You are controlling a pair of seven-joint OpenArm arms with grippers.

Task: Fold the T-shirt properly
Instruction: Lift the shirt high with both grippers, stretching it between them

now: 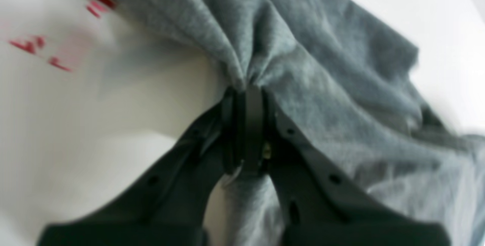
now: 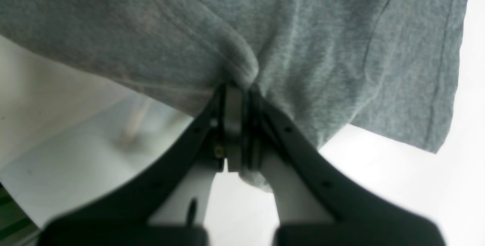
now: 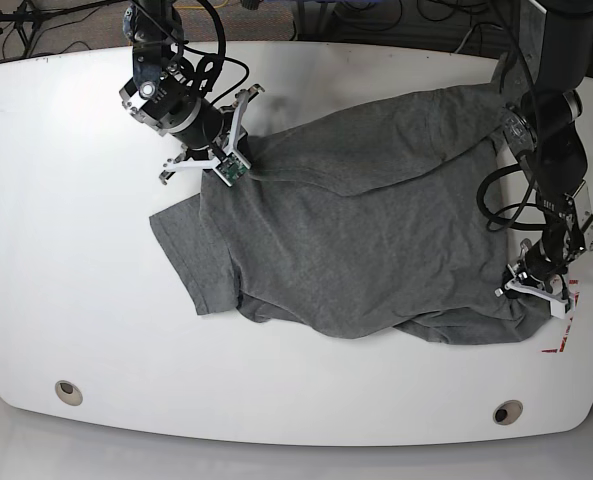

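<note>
Right now both jaws are clamped on the T-shirt [image 3: 366,230], which lies rumpled across the table [image 3: 66,200]: left gripper [image 1: 248,90] w/ a bunched pinch, right gripper [image 2: 238,86] at a folded edge. Risk: thin bunched knit could slip out under uneven pull, skewing the fold.

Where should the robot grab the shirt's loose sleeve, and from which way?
Probably at the hem of the short sleeve that lies flat on the table, coming from the bare table beside it. That edge is thin, spread out and free, while both grippers are shut on other bunched parts of the T-shirt.
</note>
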